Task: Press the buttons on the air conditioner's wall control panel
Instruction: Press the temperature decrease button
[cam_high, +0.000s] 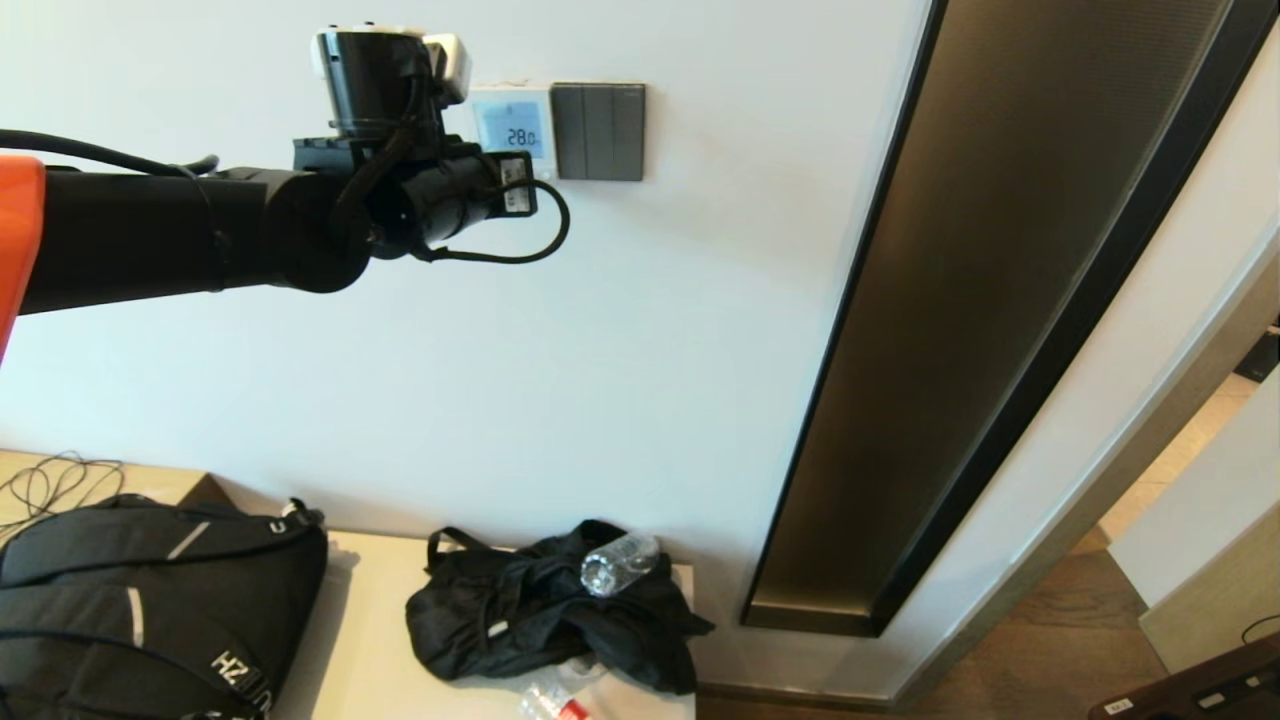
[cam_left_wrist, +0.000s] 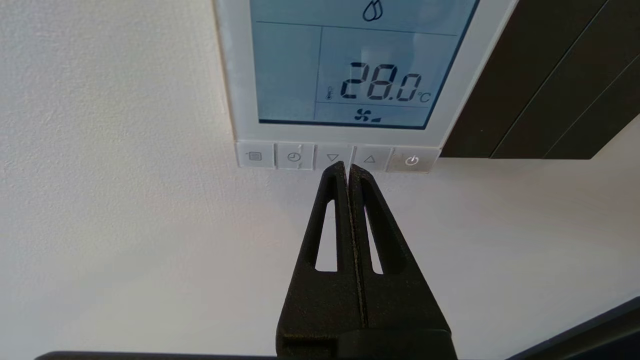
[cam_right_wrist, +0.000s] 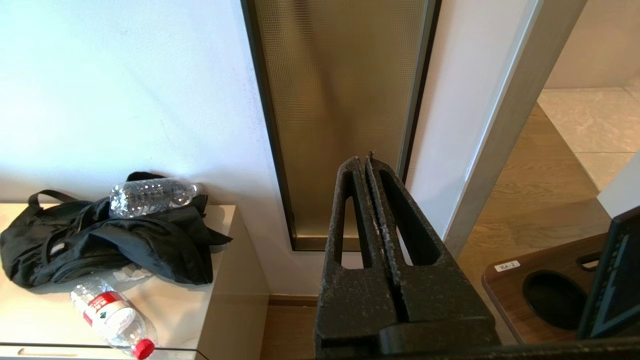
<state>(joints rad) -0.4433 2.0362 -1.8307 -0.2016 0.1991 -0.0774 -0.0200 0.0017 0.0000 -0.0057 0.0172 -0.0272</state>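
Observation:
The white wall control panel (cam_high: 512, 125) has a blue-lit screen (cam_left_wrist: 360, 65) reading 28.0 °C. Its row of small white buttons (cam_left_wrist: 295, 157) runs along the bottom edge. My left gripper (cam_left_wrist: 347, 167) is shut and empty. Its tips sit at the lower edge of the strip, between the down-arrow key (cam_left_wrist: 332, 157) and the up-arrow key (cam_left_wrist: 369, 159). The power key (cam_left_wrist: 411, 160) is lit. In the head view my left arm (cam_high: 400, 190) covers the panel's left edge and the button strip. My right gripper (cam_right_wrist: 367, 160) is shut and empty, held low and away from the panel.
A dark grey three-part switch plate (cam_high: 598, 131) is right beside the panel. A tall dark-framed wall panel (cam_high: 980, 300) stands to the right. Below, a white cabinet (cam_high: 370, 640) carries black bags (cam_high: 540, 610) and plastic bottles (cam_high: 618, 565). A doorway opens at far right.

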